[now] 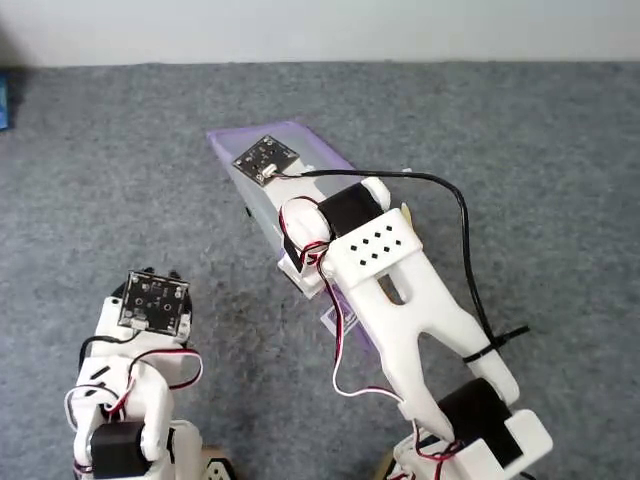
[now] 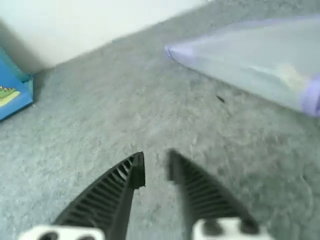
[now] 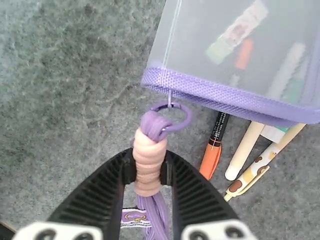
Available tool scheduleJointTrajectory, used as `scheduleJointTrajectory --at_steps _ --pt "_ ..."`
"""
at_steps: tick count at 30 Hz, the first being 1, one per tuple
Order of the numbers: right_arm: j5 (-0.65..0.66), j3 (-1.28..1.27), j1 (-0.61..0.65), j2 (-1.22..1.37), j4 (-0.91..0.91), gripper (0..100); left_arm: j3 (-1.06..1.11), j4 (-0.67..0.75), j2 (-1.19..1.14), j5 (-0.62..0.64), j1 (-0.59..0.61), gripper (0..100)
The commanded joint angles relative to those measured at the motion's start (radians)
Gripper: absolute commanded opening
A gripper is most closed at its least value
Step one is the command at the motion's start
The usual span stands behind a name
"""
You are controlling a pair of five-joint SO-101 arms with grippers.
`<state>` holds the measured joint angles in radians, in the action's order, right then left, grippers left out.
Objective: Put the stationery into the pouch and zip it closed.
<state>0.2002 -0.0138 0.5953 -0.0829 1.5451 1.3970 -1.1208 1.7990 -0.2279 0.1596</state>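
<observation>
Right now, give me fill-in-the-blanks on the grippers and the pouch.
1. The right gripper is shut on the zipper tassel of the ____.
2. The left gripper hangs ____ over the grey mat, holding nothing.
3. The pouch has ____ trim.
4. The marker sticking out of it has an ____ end.
Missing: pouch; open; purple; orange.

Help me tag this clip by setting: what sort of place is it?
Probably an indoor robot workbench: a grey carpet-like tabletop, a plain white wall behind, and the right gripper gripping the zipper pull of a purple pouch.
</observation>
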Motion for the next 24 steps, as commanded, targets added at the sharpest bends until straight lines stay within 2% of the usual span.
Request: scheduleJointTrajectory --at_steps 1,3,5,7,10,14,18,24 --pt "-0.002 0.046 -0.013 -0.053 0.008 0.9 -0.021 0.037 -0.009 0.018 0.0 21" --pt "-0.002 0.046 -0.013 -0.053 0.001 0.9 -0.021 0.025 -0.011 0.021 0.005 18" --pt "-0.002 0.048 -0.012 -0.053 -0.002 0.9 -0.027 0.018 -0.011 0.038 0.0 10" --pt "-0.002 0.048 -0.008 -0.053 -0.002 0.9 -0.027 0.04 -0.011 0.11 0.0 3" --pt "-0.002 0.048 -0.007 -0.053 -0.005 0.9 -0.024 0.068 -0.017 0.209 -0.005 3" --pt "-0.002 0.048 -0.008 -0.053 -0.048 0.9 -0.035 0.031 -0.017 0.233 -0.061 1" --pt "-0.003 0.052 -0.005 -0.047 -0.071 0.9 -0.088 0.0 -0.018 0.393 -0.098 1" --pt "-0.008 0.12 -0.005 -0.044 -0.065 0.9 -0.14 0.005 -0.123 0.43 -0.161 1"
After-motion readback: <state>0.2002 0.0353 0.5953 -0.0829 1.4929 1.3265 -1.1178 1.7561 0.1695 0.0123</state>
